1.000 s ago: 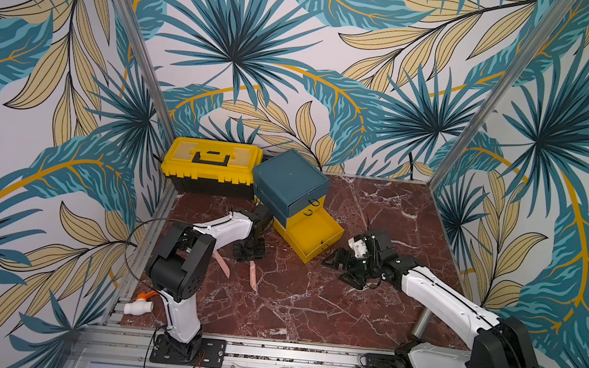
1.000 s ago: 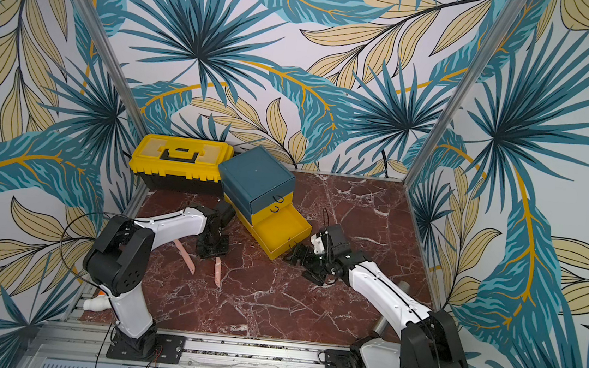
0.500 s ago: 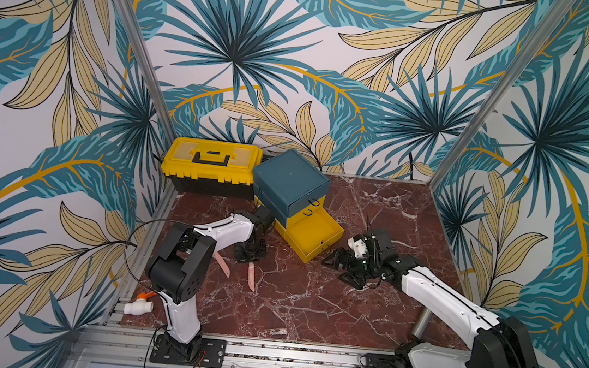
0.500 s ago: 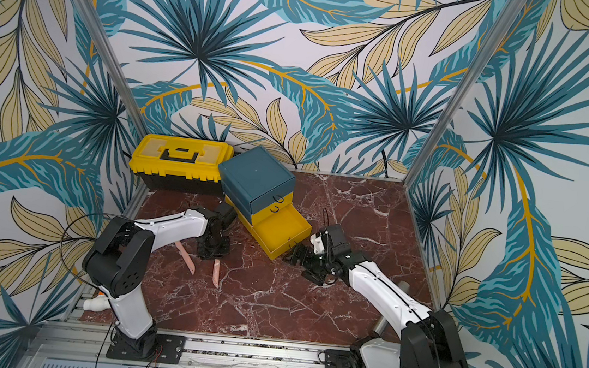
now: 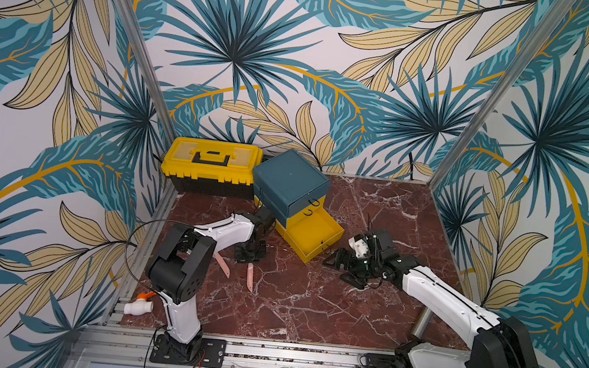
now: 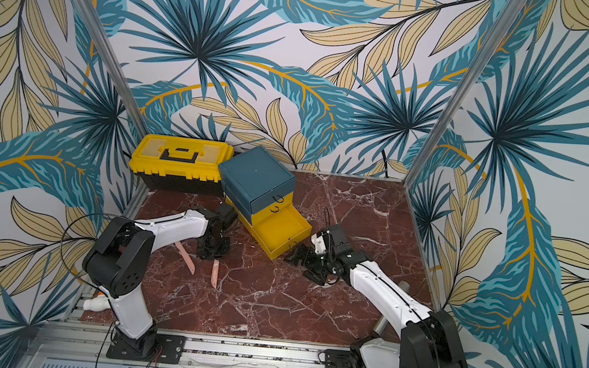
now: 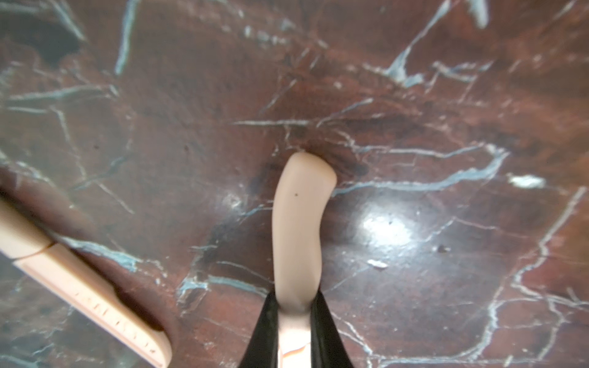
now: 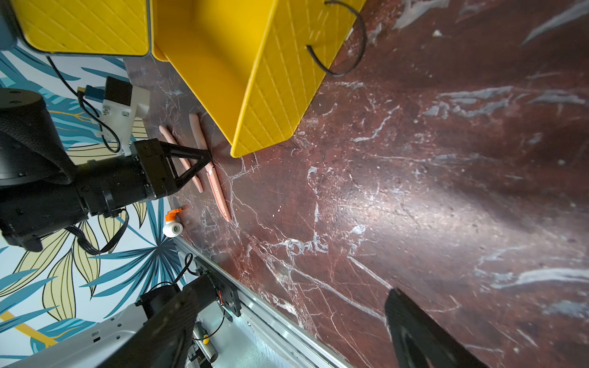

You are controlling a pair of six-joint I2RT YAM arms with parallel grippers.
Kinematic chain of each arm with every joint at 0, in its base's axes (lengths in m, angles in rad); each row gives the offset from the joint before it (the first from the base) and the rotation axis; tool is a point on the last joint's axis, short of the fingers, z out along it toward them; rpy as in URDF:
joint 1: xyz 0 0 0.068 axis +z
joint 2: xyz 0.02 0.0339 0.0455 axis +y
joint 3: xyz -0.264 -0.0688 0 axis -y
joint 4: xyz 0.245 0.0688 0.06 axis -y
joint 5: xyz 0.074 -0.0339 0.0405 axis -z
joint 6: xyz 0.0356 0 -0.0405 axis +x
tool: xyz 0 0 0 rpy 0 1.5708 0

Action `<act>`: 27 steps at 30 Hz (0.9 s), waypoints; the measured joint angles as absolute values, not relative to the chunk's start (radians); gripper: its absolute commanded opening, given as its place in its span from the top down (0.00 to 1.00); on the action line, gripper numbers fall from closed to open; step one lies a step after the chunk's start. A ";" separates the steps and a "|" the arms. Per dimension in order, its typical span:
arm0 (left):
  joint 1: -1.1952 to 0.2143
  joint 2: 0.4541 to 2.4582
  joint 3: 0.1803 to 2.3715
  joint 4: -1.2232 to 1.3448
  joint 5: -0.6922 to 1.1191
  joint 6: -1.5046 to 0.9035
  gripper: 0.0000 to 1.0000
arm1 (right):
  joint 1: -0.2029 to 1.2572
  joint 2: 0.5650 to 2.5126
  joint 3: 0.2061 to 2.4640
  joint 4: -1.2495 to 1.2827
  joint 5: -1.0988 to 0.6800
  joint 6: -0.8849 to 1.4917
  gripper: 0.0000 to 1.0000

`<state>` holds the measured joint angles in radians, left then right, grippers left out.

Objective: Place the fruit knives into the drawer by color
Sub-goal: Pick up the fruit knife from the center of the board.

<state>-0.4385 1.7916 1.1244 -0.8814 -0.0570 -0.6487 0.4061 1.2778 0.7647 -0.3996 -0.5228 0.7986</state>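
Near the left edge of the worktop (image 5: 311, 304), one pink knife (image 5: 222, 264) lies loose. Just beside it, my left pincer (image 8: 207, 159) is clamped across the second pink knife (image 5: 250, 277), low at the surface; I judge this a pick-up for the drawer (image 5: 287, 184). Its bottom yellow tray (image 5: 308, 230) stands pulled out to receive knives. My right pincer (image 5: 341, 270) sits by the tray's front, jaws spread wide, holding nothing.

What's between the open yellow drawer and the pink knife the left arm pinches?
Nothing: only bare marble tabletop separates the yellow drawer and the pink knife; the right wrist view shows it best.
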 measured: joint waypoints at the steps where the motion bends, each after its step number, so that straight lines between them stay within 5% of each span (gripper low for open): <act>1: -0.442 1.788 1.124 -0.889 -0.057 -0.642 1.00 | 0.405 1.278 0.765 -0.400 -0.524 0.798 0.06; 14: -0.572 1.721 1.165 -0.982 -0.065 -0.550 1.00 | 0.398 1.278 0.765 -0.402 -0.525 0.791 0.06; 27: -0.780 1.816 1.534 -1.137 -0.116 -0.459 1.00 | 0.383 1.233 0.760 -0.419 -0.521 0.792 0.06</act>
<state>-0.7799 1.8164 1.5337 -1.1370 -0.1162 -0.4595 0.3828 1.2331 0.7597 -0.4187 -0.5209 0.7918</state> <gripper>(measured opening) 0.154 0.944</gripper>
